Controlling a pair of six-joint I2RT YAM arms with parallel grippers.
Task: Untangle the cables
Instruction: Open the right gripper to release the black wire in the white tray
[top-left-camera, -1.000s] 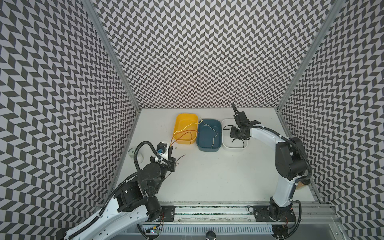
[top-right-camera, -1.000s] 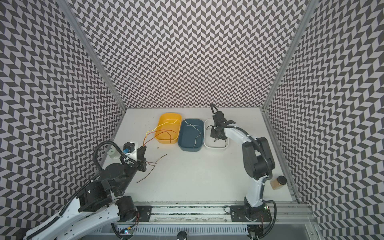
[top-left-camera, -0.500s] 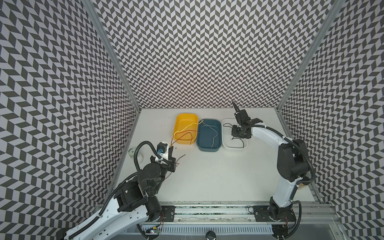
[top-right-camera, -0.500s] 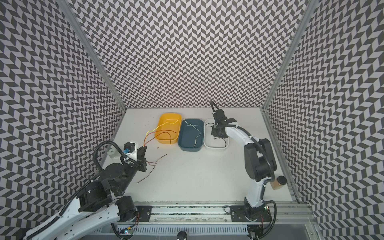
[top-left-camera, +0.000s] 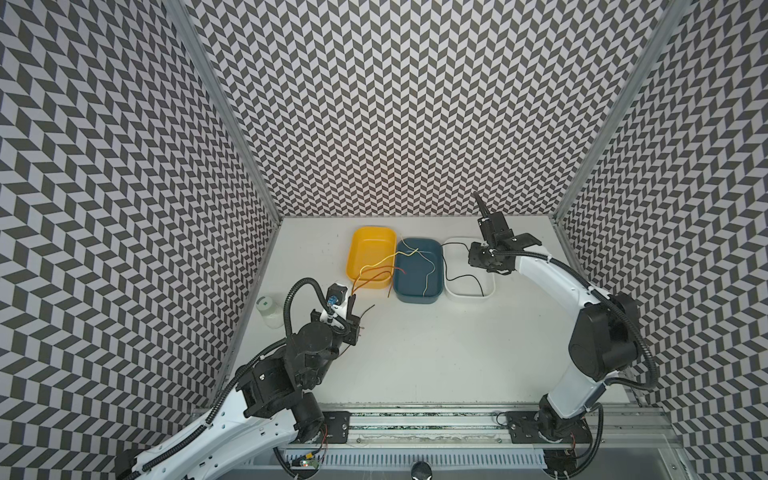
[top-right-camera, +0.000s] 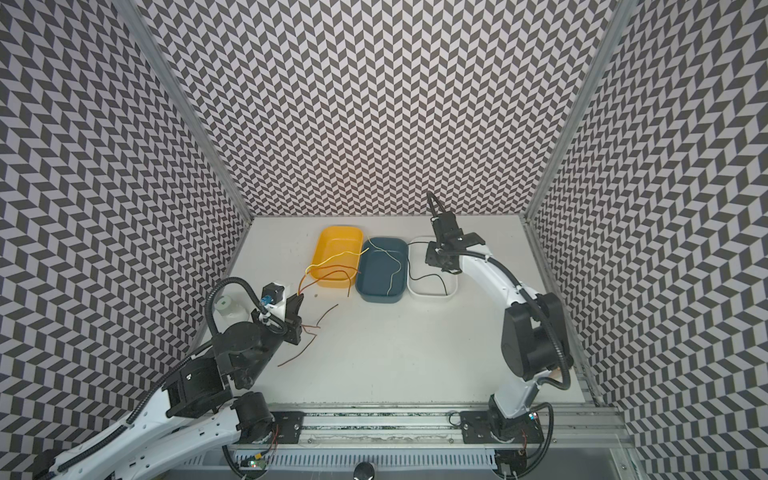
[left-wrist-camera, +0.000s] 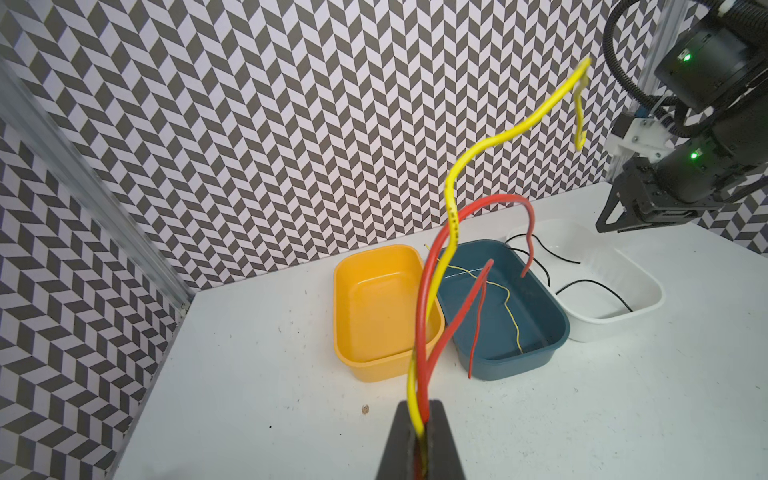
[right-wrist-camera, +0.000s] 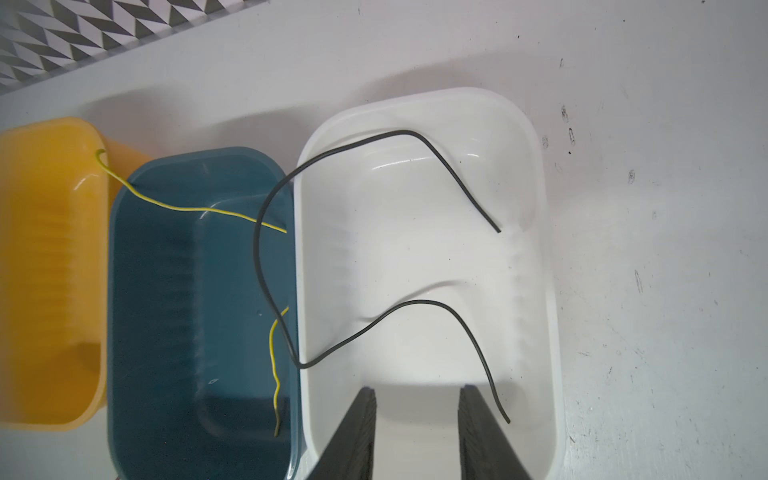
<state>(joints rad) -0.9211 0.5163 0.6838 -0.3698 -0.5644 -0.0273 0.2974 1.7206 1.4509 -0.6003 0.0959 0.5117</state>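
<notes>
My left gripper (left-wrist-camera: 419, 409) is shut on a bundle of cables, seen in both top views (top-left-camera: 352, 296) (top-right-camera: 299, 296). From it a thick yellow cable (left-wrist-camera: 451, 208) and red cables (left-wrist-camera: 422, 316) rise and arc over the yellow tray (top-left-camera: 372, 232) and blue tray (top-left-camera: 415, 299). A brown cable (top-right-camera: 299, 353) trails on the table beside that gripper. My right gripper (right-wrist-camera: 417, 390) (top-left-camera: 480, 261) hangs open above the white tray (right-wrist-camera: 536, 232), nothing between its fingers. A black cable (right-wrist-camera: 415, 301) lies loose in the white tray, one loop over the blue tray's edge. A thin yellow cable (right-wrist-camera: 183, 209) lies in the blue tray.
The three trays stand side by side at the back middle of the table. A small white jar (top-left-camera: 268, 309) stands at the left table edge near the left arm. Patterned walls close the table on three sides; the mounting rail (top-left-camera: 415, 415) runs along the front.
My right gripper has opened and let go of the black cable, which now lies loose in the white tray. The left arm and its bundle have moved a little to the right.
</notes>
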